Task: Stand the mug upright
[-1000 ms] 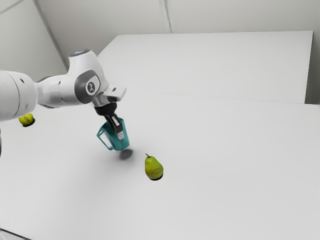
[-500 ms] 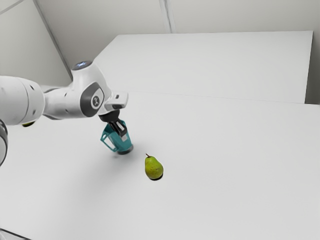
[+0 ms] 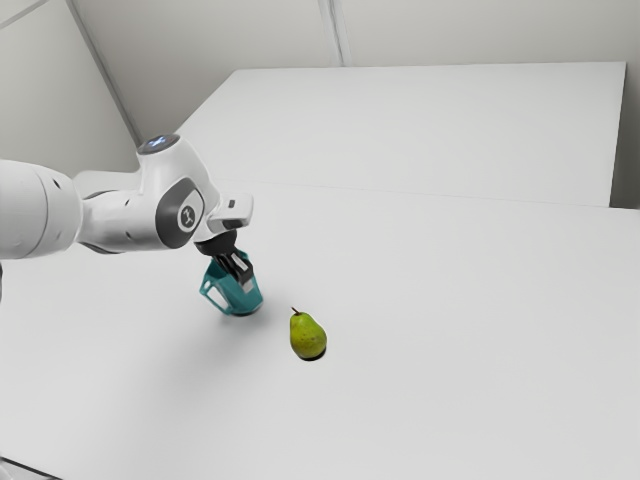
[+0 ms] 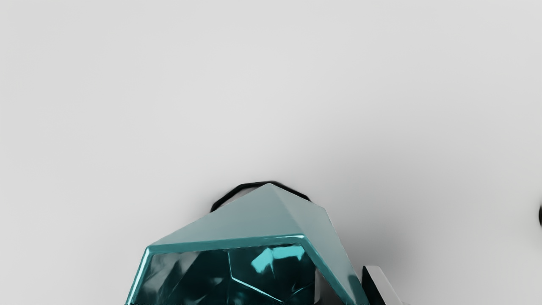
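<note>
The teal faceted mug (image 3: 236,298) has its base down at the table surface and its open top up, leaning a little; I cannot tell whether the base sits flat. Its handle points to the exterior view's left. My gripper (image 3: 243,277) comes down at the mug's rim, pinching the side wall. In the wrist view the mug (image 4: 258,220) shows its dark inside. Of my gripper (image 4: 345,290), one finger is inside the mug and the other is against the outside, with the wall between them.
A green pear (image 3: 308,336) stands on the white table (image 3: 420,300), close to the mug on the exterior view's right. A dark edge of something (image 4: 540,215) shows at the side of the wrist view.
Over the last second my hand has lowered the held mug, and its base has come down to its shadow with less tilt. Since the middle picture, both have shifted slightly toward the exterior view's left.
</note>
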